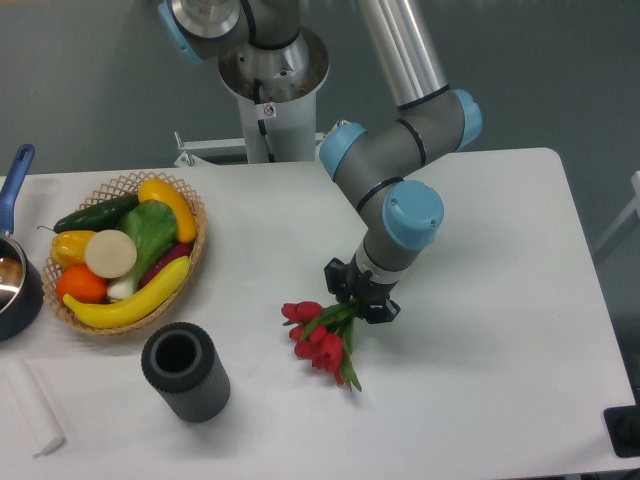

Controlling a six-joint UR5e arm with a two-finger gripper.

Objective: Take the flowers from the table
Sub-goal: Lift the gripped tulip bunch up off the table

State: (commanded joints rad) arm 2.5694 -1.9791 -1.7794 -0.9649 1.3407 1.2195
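The flowers (318,336), a small bunch of red tulips with green stems, hang just left of and below my gripper (357,299). The black fingers are shut on the green stem end, and the red heads point down and left over the white table (480,380). The bunch looks slightly lifted, though I cannot tell whether the lowest heads still touch the tabletop. The stem ends are hidden inside the gripper.
A wicker basket (196,248) of fruit and vegetables stands at the left. A dark ribbed cylinder (184,371) stands upright in front of it. A blue-handled pan (14,268) sits at the left edge, with a white roll (30,408) near the front left corner.
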